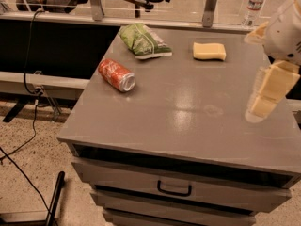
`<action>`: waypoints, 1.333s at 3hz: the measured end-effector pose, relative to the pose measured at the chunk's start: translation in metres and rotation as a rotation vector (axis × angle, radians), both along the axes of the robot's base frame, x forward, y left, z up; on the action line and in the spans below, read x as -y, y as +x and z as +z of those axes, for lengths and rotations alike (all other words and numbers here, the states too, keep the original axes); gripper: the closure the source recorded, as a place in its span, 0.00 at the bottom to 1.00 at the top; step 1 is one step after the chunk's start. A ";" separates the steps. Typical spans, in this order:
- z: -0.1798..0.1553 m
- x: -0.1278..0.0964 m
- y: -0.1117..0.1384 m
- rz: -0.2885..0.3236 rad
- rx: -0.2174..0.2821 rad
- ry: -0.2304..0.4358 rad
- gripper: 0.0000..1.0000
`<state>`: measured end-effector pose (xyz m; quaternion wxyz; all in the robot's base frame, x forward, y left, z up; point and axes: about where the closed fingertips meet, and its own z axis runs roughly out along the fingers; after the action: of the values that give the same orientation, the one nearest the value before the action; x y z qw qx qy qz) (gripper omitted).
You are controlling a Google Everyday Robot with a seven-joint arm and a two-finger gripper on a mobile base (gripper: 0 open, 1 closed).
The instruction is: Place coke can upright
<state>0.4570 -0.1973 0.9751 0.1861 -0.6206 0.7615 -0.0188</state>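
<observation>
The coke can [116, 75] is red with white lettering and a silver end. It lies on its side on the left part of the grey cabinet top [188, 107], its silver end facing front right. My gripper [257, 108], cream-coloured under a white wrist, hangs over the right edge of the top, far to the right of the can and holding nothing that I can see.
A green snack bag [142, 41] lies at the back, just behind the can. A yellow sponge [209, 51] lies at the back right. A clear water bottle [254, 4] stands beyond the top. Drawers [174, 187] face front. Cables run on the floor at left.
</observation>
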 end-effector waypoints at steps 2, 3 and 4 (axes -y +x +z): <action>-0.028 -0.109 0.095 0.243 0.030 0.176 0.00; -0.050 -0.164 0.133 0.331 0.003 0.253 0.00; -0.065 -0.213 0.156 0.395 -0.040 0.321 0.00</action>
<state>0.6127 0.0158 0.9097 0.2672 -0.7201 0.6222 0.1514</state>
